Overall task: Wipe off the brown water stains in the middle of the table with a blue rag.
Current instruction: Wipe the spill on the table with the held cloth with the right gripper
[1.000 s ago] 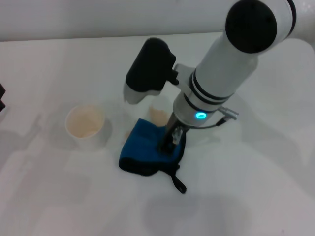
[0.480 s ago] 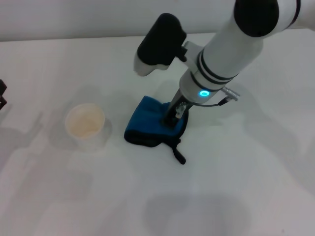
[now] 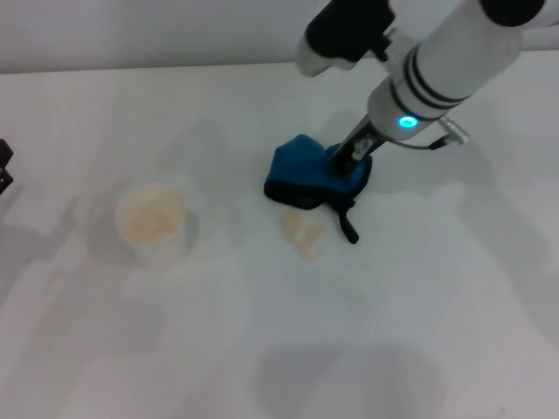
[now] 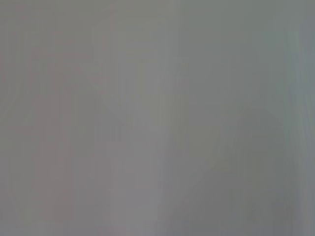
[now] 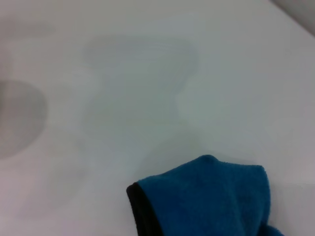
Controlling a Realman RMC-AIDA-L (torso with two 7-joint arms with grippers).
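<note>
The blue rag (image 3: 304, 173) lies bunched on the white table (image 3: 437, 305), its black loop tab trailing toward me. My right gripper (image 3: 349, 157) comes down on the rag's right side and is shut on it. The brown water stains (image 3: 301, 232) are a small pale tan blotch just in front of the rag, uncovered and a little apart from it. In the right wrist view a corner of the blue rag (image 5: 211, 196) with its black trim rests on the bare table (image 5: 123, 73). A dark piece of my left gripper (image 3: 3, 166) shows at the left edge.
A white cup (image 3: 153, 220) with beige residue inside stands left of the stains, well apart from them. The table's far edge (image 3: 175, 68) runs along the back.
My right gripper has dragged the blue rag backward and to the right, off the spot where it lay. The tan stain it covered now shows in front of the rag.
</note>
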